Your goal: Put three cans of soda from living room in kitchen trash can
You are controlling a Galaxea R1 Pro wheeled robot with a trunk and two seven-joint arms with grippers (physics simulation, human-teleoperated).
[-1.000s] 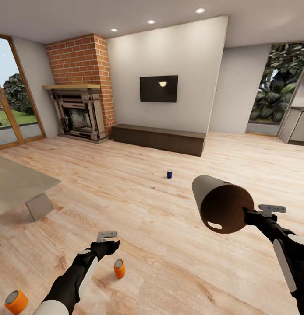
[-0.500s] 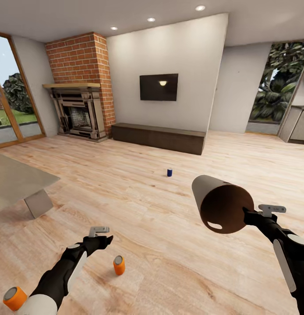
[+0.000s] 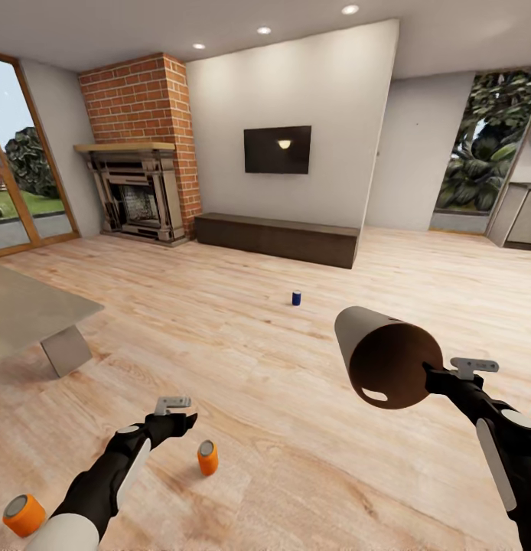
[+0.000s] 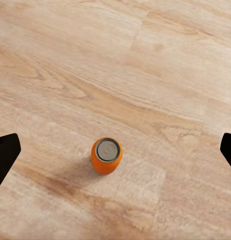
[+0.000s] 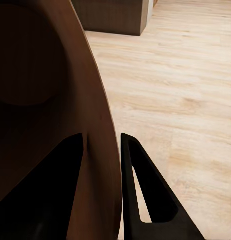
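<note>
Right claw (image 3: 432,373) grips the tash can (image 3: 380,357); left claw (image 3: 176,409) hovers beside an orange can (image 3: 207,458)

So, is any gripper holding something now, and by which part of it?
The right gripper holds the trash can by its rim wall, one finger inside and one outside. The left gripper is open above an orange can, holding nothing.

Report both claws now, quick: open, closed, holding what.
Left claw: open, empty, above the orange can on the floor.
Right claw: closed on the trash can rim, holding it off the floor.
</note>
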